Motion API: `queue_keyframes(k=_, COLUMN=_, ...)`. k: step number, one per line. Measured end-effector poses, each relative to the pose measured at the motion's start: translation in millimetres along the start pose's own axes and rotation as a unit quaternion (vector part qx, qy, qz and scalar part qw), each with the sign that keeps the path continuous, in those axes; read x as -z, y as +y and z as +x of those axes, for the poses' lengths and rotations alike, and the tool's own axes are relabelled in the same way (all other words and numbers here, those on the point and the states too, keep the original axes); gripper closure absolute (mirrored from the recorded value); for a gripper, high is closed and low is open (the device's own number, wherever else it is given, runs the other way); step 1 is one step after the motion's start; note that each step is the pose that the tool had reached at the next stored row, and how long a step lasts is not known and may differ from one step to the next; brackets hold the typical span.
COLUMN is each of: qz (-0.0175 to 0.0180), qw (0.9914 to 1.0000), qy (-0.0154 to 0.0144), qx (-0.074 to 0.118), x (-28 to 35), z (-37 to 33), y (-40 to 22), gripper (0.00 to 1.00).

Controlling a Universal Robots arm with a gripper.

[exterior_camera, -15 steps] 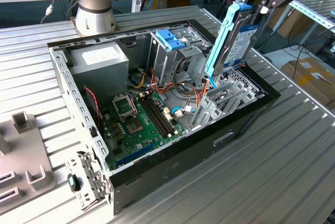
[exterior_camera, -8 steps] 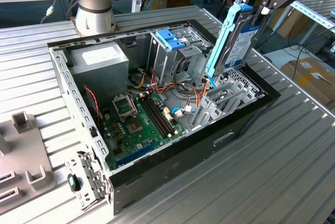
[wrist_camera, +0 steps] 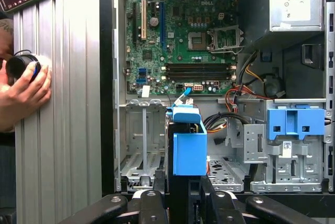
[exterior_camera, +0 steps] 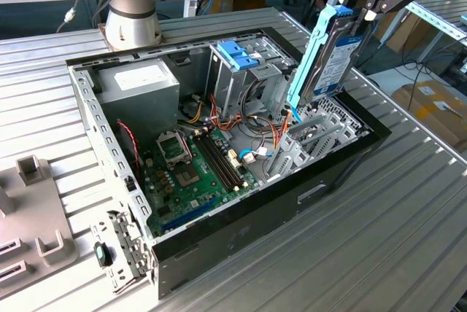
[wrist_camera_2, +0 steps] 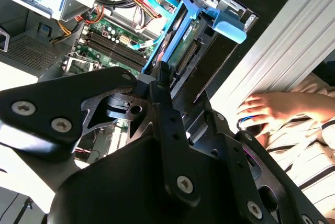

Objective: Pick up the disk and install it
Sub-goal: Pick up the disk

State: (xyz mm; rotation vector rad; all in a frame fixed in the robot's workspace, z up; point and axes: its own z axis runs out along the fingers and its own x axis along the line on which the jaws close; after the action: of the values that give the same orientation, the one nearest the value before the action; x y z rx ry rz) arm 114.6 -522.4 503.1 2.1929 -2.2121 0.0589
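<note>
One disk (exterior_camera: 337, 57), clamped in the gripper (exterior_camera: 357, 14), hangs with long axis nearly upright, lower end just above metal bays (exterior_camera: 315, 131) inside the computer case (exterior_camera: 241, 235).

Exterior view: high, oblique, set back; looks down into open computer case (exterior_camera: 241, 239) across slatted table (exterior_camera: 379, 239). Both wrist views: close behind gripper (wrist_camera: 183, 200), facing down into case past held disk (wrist_camera: 188, 148); first wrist view square-on, second wrist view tilted. All three share motherboard (exterior_camera: 193, 173).
</note>
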Motion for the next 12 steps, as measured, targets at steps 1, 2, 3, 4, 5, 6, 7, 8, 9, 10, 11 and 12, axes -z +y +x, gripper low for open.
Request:
queue_keyframes(k=1, qz=0.0, qw=1.0, qy=0.0, qx=0.0, x=0.0, z=0.0, y=0.0, gripper=0.65)
queue_keyframes(k=2, qz=0.0, qw=1.0, qy=0.0, qx=0.0, x=-0.4, z=0.0, y=0.0, gripper=0.65)
queue_keyframes(k=3, qz=0.0, qw=1.0, qy=0.0, qx=0.0, x=-0.9, z=0.0, y=0.0, gripper=0.65)
queue_keyframes(k=4, qz=0.0, qw=1.0, qy=0.0, qx=0.0, x=-1.7, z=0.0, y=0.0, gripper=0.65)
queue_keyframes(k=5, qz=0.0, qw=1.0, qy=0.0001, qx=0.0, x=-2.7, z=-0.1, y=0.0, gripper=0.65)
queue_keyframes(k=6, qz=0.0, qw=1.0, qy=0.0001, qx=0.0, x=-3.4, z=-0.1, y=0.0, gripper=0.65)
queue_keyframes(k=7, qz=0.0, qw=1.0, qy=0.0002, qx=0.0, x=-4.3, z=-0.2, y=0.0, gripper=0.65)
queue_keyframes(k=8, qz=0.0, qw=1.0, qy=0.0003, qx=0.0, x=-4.7, z=-0.1, y=0.0, gripper=0.65)
queue_keyframes(k=9, qz=0.0, qw=1.0, qy=0.0003, qx=0.0, x=-5.1, z=0.3, y=0.0, gripper=0.65)
queue_keyframes(k=10, qz=0.0, qw=1.0, qy=0.0002, qx=0.0, x=-5.6, z=1.2, y=0.0, gripper=0.65)
queue_keyframes(k=11, qz=0.0, qw=1.0, qy=0.0003, qx=0.0, x=-5.9, z=2.4, y=0.0, gripper=0.65)
queue_keyframes(k=12, qz=0.0, qw=1.0, qy=0.0002, qx=0.0, x=-6.2, z=3.5, y=0.0, gripper=0.65)
